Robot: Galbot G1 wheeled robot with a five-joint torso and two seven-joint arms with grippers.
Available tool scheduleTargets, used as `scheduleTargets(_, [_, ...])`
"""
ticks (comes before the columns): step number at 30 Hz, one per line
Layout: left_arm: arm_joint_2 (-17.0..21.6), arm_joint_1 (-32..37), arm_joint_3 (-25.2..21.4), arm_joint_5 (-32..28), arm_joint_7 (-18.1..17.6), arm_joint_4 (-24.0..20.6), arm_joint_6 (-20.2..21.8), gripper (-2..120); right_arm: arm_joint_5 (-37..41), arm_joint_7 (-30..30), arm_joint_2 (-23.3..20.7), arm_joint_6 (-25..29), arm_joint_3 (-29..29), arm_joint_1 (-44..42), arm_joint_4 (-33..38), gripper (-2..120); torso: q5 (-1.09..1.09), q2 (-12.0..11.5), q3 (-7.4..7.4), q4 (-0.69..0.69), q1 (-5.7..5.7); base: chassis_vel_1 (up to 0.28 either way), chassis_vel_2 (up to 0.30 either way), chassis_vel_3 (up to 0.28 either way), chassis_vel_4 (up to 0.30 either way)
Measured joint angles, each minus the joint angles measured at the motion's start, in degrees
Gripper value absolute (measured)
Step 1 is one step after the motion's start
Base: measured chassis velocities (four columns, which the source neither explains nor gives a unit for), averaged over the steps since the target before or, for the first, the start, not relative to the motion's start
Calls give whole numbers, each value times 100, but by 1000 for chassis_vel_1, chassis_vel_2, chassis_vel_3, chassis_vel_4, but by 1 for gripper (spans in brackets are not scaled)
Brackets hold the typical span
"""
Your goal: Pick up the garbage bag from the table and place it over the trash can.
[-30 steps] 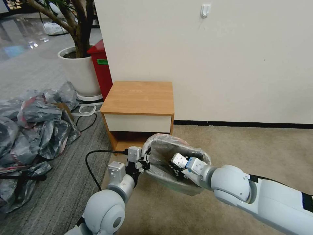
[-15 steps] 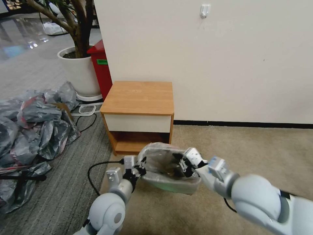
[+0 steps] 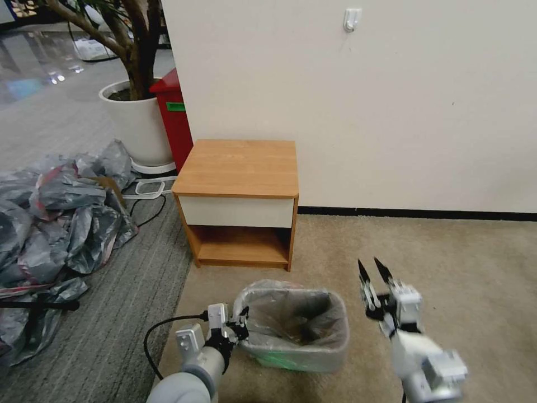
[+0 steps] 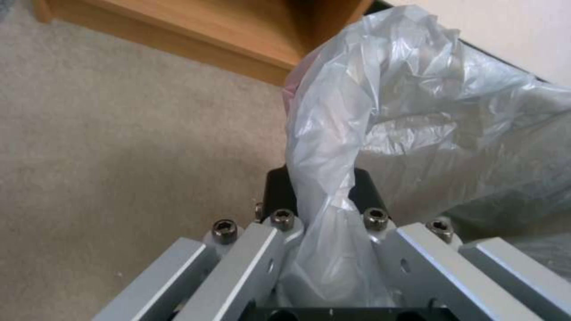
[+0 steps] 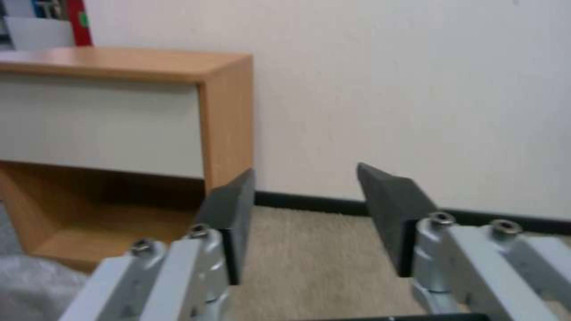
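Left claw (image 3: 238,327) is clamped on a bunched fold of the bag (image 3: 293,316), at the bin's (image 3: 296,358) left rim; in the left wrist view the plastic (image 4: 333,178) twists up between my dark pads. Right claw (image 3: 373,280) hangs open and empty in the air, just right of the bin, fingers (image 5: 232,218) spread and pointing toward the wall.

Lining the bin already, the bag has its mouth folded out over the rim all round and its silvery film sagging inside. Bin and bag stand on the beige carpet, in front of the desk (image 3: 238,168), whose top is bare.

I judge the bag very light, thin and limp: it crumples, slides easily and could tear or pull off the rim if tugged. Its best hold is the gathered edge at the rim, where several layers pinch together, not the loose single film inside.

A heap of grey bags (image 3: 50,224) lies well off to my left.
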Motion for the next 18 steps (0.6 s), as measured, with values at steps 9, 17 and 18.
scheduleTargets(9, [94,127,35,470,-70,1,15,5,-165,320,204,875,31,-163,-411,82,1,0,1,1,0,0,0,0,0])
scheduleTargets(17, [132,184,-152,604,38,156,-6,5,-382,370,427,1116,-37,-218,-549,100,1,0,1,1,0,0,0,0,0])
scheduleTargets(18, [138,178,-153,603,41,186,-6,5,-389,377,431,1117,-56,-218,-557,100,1,0,1,1,0,0,0,0,0])
